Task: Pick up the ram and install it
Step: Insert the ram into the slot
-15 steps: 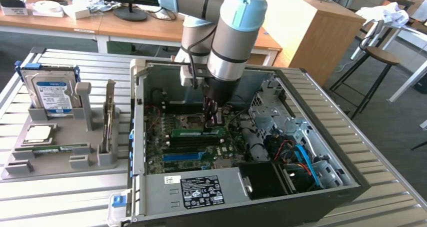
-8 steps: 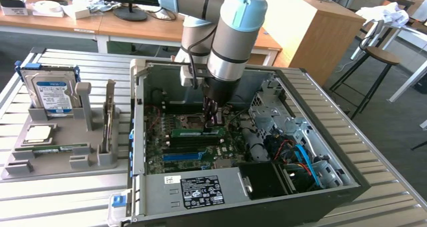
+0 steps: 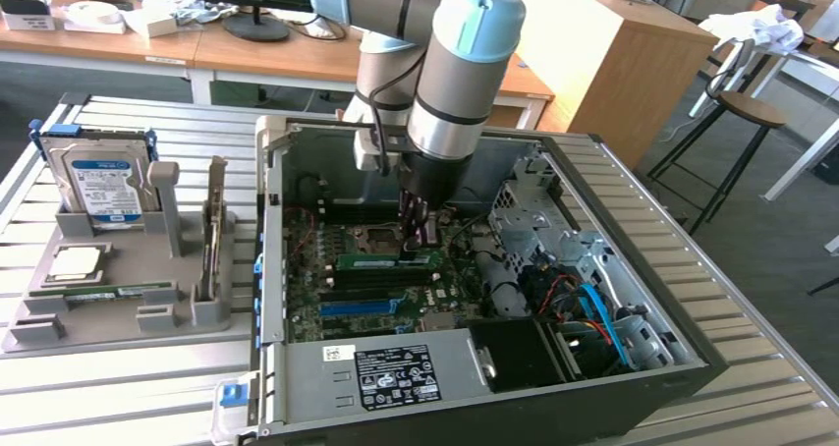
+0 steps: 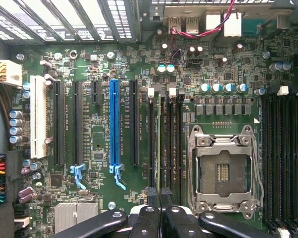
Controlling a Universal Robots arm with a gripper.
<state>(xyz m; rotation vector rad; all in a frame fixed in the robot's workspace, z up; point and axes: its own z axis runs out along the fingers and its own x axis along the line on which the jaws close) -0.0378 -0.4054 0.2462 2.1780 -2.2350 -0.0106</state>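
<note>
Inside the open computer case [image 3: 590, 407], on the motherboard, the ram [image 3: 380, 260] stands on edge in one of the slots. In the exterior view it stretches toward nine o'clock from the gripper [image 3: 422, 232]. The CPU socket [image 3: 371, 236] is just at its twelve o'clock and the blue slot strip [image 3: 357, 307] at its six o'clock. The gripper comes straight down through the open side, with free air between the arm and the case rims all round. The drive cage [image 3: 525, 220] stands near at three o'clock.

In the wrist view the gripper [image 4: 160, 196] is clenched, its two black fingertips [image 4: 153, 194] pressed together right at one end of the ram [image 4: 159, 139]. Whether they pinch its edge I cannot tell. Here the ram shows as a thin edge, with bare black slots close on both sides. The metal-framed socket [image 4: 222, 171] is just beside that bank, and the blue strip [image 4: 113, 124] sits further off on the other side.

At six o'clock in the case, the power supply [image 3: 314, 377] carries a black-and-white label [image 3: 397, 375], its print too small to read. At nine o'clock from the case, a grey holder [image 3: 132, 318] on the slatted table [image 3: 105, 387] keeps a hard drive [image 3: 98, 181] with a blue-and-white label, unreadable, an upright expansion card [image 3: 214, 230] and a second green stick [image 3: 105, 292] standing on edge
</note>
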